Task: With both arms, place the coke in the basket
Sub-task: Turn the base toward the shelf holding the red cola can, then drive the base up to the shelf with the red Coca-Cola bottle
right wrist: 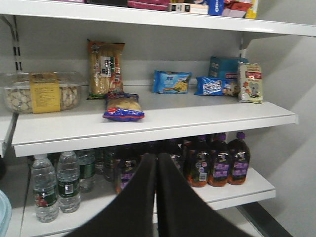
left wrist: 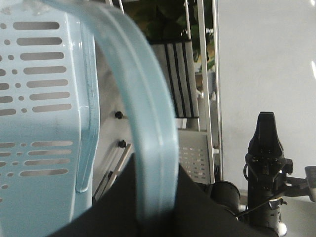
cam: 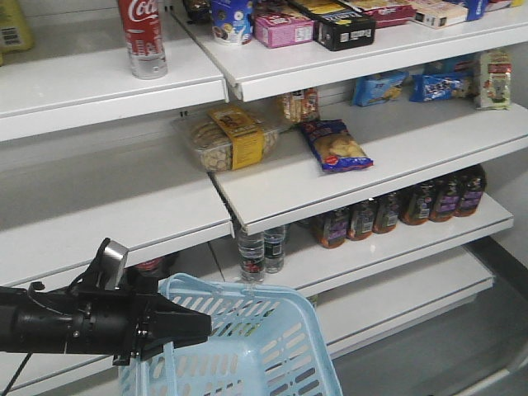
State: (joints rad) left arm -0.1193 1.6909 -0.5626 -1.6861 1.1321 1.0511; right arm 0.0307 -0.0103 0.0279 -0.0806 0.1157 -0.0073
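**Basket gripped on the left, coke up on the top shelf**

The coke [cam: 142,37] stands upright on the upper left shelf [cam: 82,87], near its front edge, with its top cut off by the frame. It is well apart from both arms and far above the basket [cam: 247,290], which sits low in the front view before the bottom shelves, its open mouth tilted towards the camera.

The left gripper [cam: 198,326] reaches in from the left and meets the basket at its near left rim. In the left wrist view the flat blue handle [left wrist: 148,123] curves down between the black fingers, which are clamped on it, with the slotted basket wall just beside them.

The right gripper [right wrist: 157,160] holds nothing: its two fingers are pressed together with only a thin seam between them. It points at the lower shelves, where water bottles [right wrist: 57,185] stand on the left and dark bottles [right wrist: 217,160] on the right. On the shelf above lie a clear tub of biscuits [right wrist: 42,91] and a blue snack bag [right wrist: 123,107]
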